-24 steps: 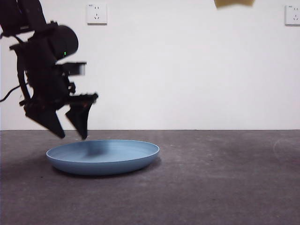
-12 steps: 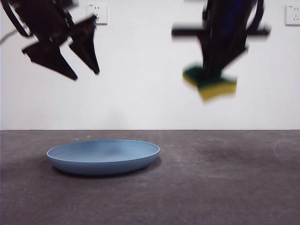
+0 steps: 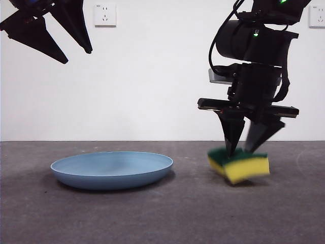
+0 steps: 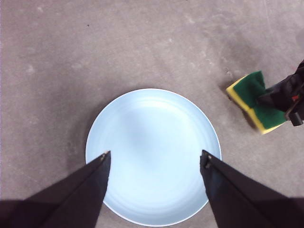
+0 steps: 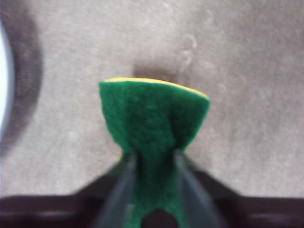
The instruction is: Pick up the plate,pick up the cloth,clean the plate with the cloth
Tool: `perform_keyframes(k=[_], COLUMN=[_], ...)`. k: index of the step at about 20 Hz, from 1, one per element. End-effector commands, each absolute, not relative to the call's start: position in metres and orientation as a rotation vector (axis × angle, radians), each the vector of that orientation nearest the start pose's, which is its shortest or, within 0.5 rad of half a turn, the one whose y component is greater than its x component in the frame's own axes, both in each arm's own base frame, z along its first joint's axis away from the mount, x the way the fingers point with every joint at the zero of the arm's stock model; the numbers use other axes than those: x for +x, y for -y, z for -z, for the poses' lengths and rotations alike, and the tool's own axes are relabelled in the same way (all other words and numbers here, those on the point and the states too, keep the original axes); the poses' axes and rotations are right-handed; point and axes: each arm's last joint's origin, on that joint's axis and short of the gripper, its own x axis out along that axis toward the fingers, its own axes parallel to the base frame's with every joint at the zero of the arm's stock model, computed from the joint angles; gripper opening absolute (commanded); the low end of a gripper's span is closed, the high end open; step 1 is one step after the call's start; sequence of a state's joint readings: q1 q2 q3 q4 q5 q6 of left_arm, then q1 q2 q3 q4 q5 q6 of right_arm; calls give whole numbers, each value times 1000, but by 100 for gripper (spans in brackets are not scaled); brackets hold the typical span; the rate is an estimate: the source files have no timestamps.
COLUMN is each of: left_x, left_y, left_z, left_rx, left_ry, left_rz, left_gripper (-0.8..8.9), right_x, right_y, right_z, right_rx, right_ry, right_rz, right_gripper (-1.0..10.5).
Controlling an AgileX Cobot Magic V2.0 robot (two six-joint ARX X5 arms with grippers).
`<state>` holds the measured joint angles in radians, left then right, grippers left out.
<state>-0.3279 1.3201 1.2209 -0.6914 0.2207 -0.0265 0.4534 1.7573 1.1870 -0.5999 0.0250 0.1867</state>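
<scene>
The light-blue plate (image 3: 111,170) lies flat on the grey table, left of centre, with nothing touching it. High above it at the upper left, my left gripper (image 3: 76,56) hangs open; in the left wrist view its gripper (image 4: 155,154) frames the plate (image 4: 152,142) from well above. To the right of the plate, my right gripper (image 3: 240,151) is opening on the cloth (image 3: 244,165), a yellow sponge with a green top, tilted and at or just above the table. The right wrist view shows the right gripper (image 5: 154,156) opening on the cloth's green side. The cloth (image 4: 254,97) also shows beside the plate.
A white wall rises behind the table's far edge, with a socket (image 3: 104,14) at the upper left and another socket (image 3: 317,15) at the upper right. Bare grey tabletop (image 3: 203,213) lies in front of the plate and the cloth.
My left gripper has risen from the plate's left rim to the top left, staying open. The right arm has come down from the top with the cloth to table level, right of the plate.
</scene>
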Motion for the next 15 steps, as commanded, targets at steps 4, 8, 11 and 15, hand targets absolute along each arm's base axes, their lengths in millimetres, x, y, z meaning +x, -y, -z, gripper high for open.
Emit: perform_keyframes(k=[4, 8, 11, 15], left_x=[256, 256, 256, 255], left_y=[94, 94, 94, 93], left_z=[-325, -325, -325, -325], left_rx=[23, 33, 38, 50], left_ry=[-807, -805, -804, -809], left_rz=[510, 507, 505, 511], left_gripper=[314, 314, 314, 132], right_x=[310, 306, 295, 269], right_y=[-147, -145, -140, -128], right_z=[-187, -200, -230, -277], right_rx=[-122, -114, -90, -58], right_ry=[-1201, -1171, -1094, -964], right_rz=[-254, -262, -277, -302], right_gripper=[325, 319, 315, 144])
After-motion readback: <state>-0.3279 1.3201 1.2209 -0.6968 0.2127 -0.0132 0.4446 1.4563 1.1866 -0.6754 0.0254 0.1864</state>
